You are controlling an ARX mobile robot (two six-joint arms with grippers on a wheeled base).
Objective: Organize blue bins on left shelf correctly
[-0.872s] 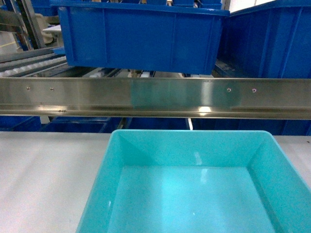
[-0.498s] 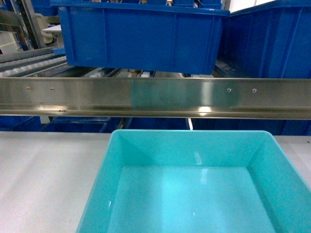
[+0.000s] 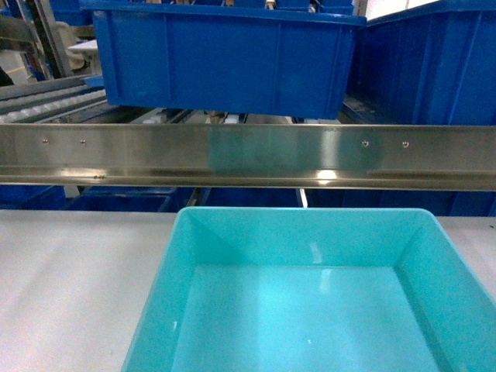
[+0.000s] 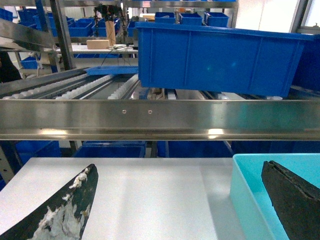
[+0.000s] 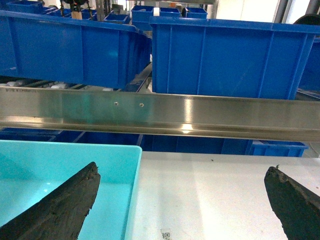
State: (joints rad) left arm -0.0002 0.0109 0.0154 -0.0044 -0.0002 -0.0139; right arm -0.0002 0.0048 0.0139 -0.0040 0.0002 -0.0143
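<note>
An empty light turquoise blue bin (image 3: 294,240) sits on the white table, close in front of the left shelf's steel front rail (image 3: 248,155). My left gripper (image 4: 178,170) is open. It points level toward the shelf, held back from the bin. My right gripper (image 5: 182,168) is also open, and it points toward the shelf the same way. Neither gripper holds anything. The head view shows neither gripper.
Deep royal-blue ribbed bins (image 3: 225,58) stand on the shelf's white roller tracks (image 4: 90,87) behind the rail. More blue bins (image 4: 110,149) sit below the rail. The white table (image 3: 77,287) extends on both sides of the turquoise bin; a small QR sticker (image 5: 166,234) lies on it.
</note>
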